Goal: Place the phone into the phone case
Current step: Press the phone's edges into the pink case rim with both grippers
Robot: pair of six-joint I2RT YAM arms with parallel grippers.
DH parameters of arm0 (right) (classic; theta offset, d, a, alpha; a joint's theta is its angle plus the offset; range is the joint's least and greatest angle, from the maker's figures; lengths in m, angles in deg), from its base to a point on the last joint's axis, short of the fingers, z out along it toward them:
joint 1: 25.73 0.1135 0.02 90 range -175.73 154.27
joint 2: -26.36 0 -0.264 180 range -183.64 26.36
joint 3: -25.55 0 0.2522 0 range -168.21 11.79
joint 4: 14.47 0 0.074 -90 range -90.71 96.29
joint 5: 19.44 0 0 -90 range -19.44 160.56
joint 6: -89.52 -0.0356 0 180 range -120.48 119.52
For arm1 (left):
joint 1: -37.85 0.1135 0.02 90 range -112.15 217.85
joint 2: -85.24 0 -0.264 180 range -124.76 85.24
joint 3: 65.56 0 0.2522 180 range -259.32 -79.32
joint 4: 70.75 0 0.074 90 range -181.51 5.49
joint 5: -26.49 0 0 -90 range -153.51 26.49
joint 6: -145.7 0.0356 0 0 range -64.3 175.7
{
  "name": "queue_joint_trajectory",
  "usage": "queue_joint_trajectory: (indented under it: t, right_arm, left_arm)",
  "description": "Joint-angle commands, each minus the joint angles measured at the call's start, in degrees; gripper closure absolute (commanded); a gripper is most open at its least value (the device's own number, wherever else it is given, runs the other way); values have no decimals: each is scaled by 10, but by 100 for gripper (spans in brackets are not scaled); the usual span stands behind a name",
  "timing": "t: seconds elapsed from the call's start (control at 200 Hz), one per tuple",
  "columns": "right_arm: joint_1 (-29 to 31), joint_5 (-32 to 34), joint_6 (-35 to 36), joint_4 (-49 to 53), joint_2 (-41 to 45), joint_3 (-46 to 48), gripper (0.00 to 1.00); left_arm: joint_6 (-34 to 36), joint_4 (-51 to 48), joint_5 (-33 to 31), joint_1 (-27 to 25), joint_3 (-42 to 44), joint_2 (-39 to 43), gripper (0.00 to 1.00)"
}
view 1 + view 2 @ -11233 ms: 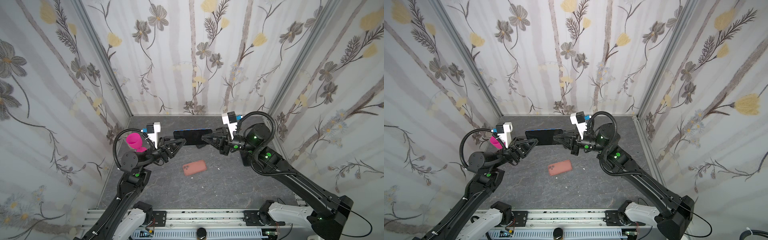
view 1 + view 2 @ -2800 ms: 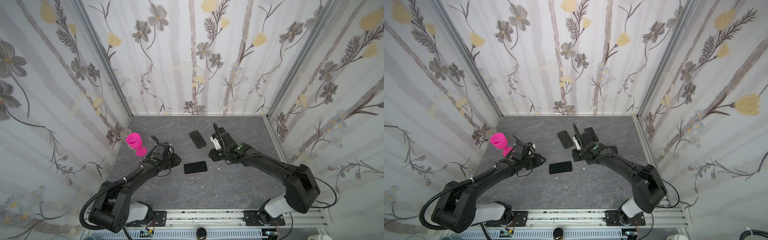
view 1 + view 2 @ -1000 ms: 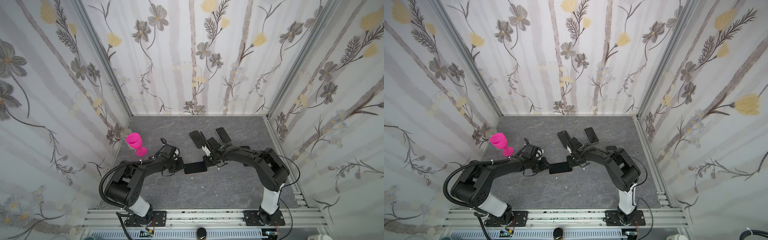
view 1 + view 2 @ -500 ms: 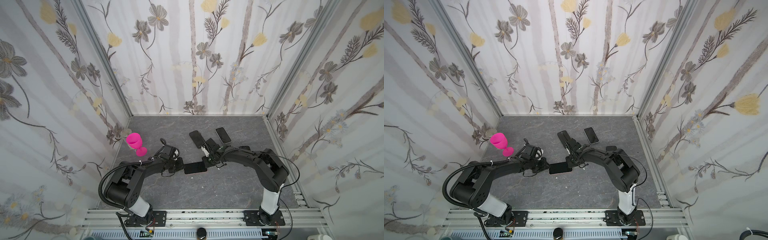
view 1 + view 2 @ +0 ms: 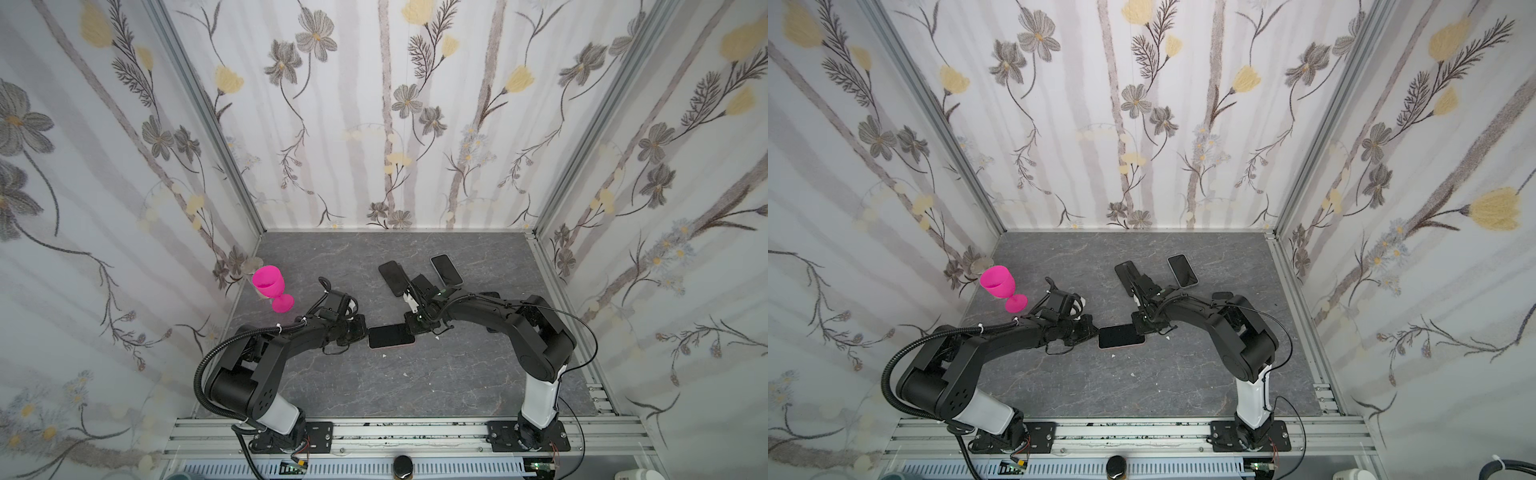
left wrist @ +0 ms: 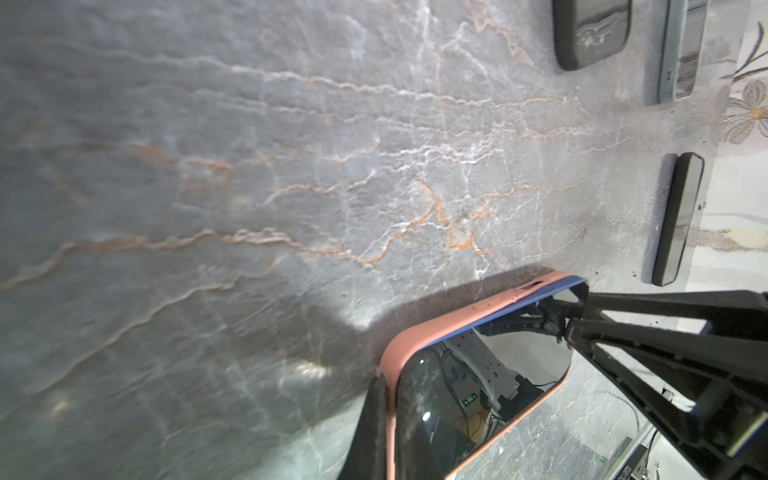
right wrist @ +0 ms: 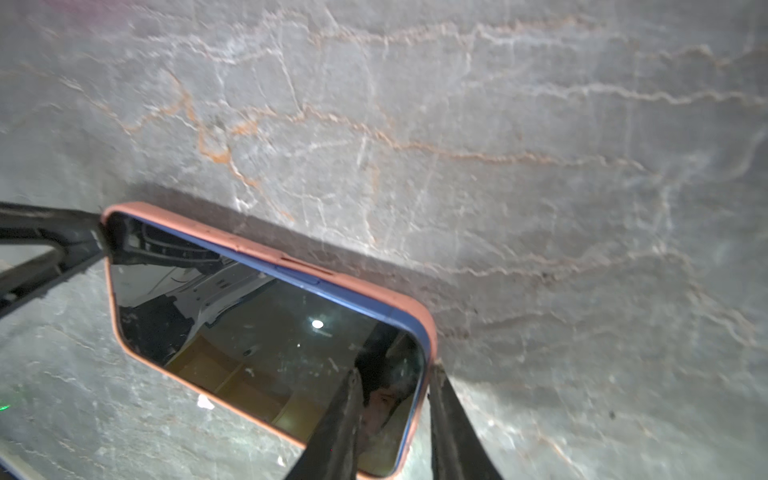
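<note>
The phone (image 5: pixel 390 336) (image 5: pixel 1121 336) lies screen up in the salmon phone case (image 5: pixel 392 346) (image 5: pixel 1121 347) at mid-table. Its blue side shows above the case's far long rim in both wrist views. My left gripper (image 5: pixel 365 332) (image 6: pixel 388 374) is shut at the left short end. One finger (image 6: pixel 372 415) is outside the case (image 6: pixel 415 332) rim, the rest dark over the screen (image 6: pixel 478 386). My right gripper (image 5: pixel 411 330) (image 7: pixel 395 370) straddles the right short end, slightly open. One finger (image 7: pixel 345 415) is on the screen (image 7: pixel 257 332), the other outside the case (image 7: pixel 291 257).
A pink goblet (image 5: pixel 270 286) (image 5: pixel 998 286) stands at the left wall. Three other phones (image 5: pixel 392 277) (image 5: pixel 446 270) lie around my right arm. Small white crumbs dot the grey table (image 5: pixel 415 382). Walls enclose three sides.
Eleven seconds ago both grippers held the phone aloft and the case lay alone. Over the last second the left jaws closed, the right jaws widened, and the phone stayed put.
</note>
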Motion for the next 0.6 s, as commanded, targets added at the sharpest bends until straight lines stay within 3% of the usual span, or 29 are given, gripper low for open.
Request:
queue_joint_trajectory:
  t: [0.0, 0.385, 0.594]
  right_arm:
    - [0, 18, 2, 34, 6, -8, 72]
    - [-5, 41, -5, 32, -4, -10, 74]
    - [-12, 38, -2, 29, -11, -13, 81]
  left_arm:
    - [1, -39, -20, -3, 7, -7, 97]
    - [5, -48, -26, -3, 4, 2, 98]
    - [5, -51, -28, -3, 5, 6, 98]
